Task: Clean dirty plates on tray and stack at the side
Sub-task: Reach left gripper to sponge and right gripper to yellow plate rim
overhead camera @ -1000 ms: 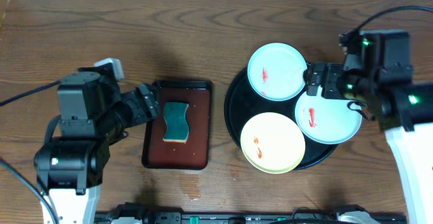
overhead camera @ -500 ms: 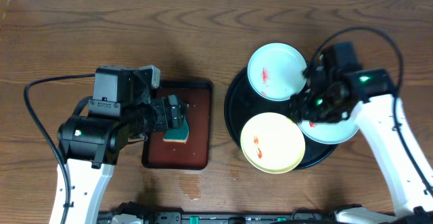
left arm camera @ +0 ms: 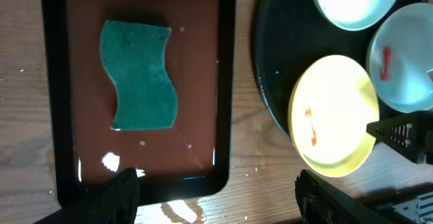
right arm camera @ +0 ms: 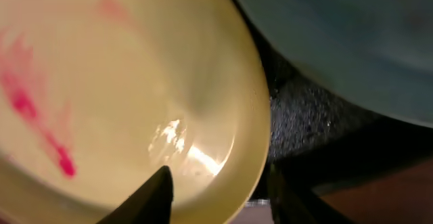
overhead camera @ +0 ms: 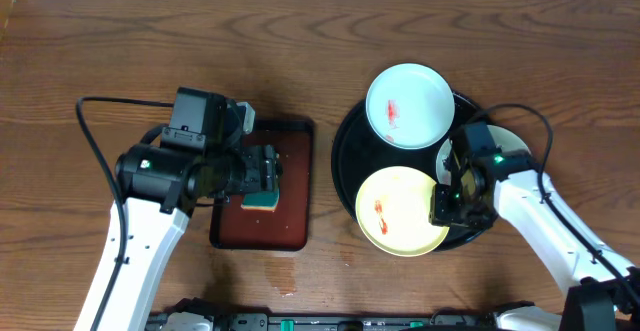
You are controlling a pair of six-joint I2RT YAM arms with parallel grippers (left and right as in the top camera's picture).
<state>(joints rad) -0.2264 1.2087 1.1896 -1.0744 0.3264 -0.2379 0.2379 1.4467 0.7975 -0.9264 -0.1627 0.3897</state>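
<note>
Three plates lie on the round black tray (overhead camera: 344,161). A mint plate (overhead camera: 408,104) sits at the back and a yellow plate (overhead camera: 400,209) at the front, both with red smears. My right arm partly covers a second mint plate (overhead camera: 512,141). My right gripper (overhead camera: 445,206) is low at the yellow plate's right rim. In the right wrist view the gripper (right arm camera: 220,187) is open: one finger is over the yellow plate (right arm camera: 122,82) and the other is outside its rim. My left gripper (overhead camera: 265,169) hangs wide open above the green sponge (left arm camera: 139,75), holding nothing.
The sponge lies in a wet rectangular reddish-brown tray (overhead camera: 292,186) left of the black tray. Water drops and a wet patch mark the wood in front of it (left arm camera: 223,207). Bare wooden table lies behind both trays and at the far left.
My right arm swung from the right-hand mint plate down to the yellow plate's rim, and its jaws narrowed. My left arm moved right until it was over the sponge.
</note>
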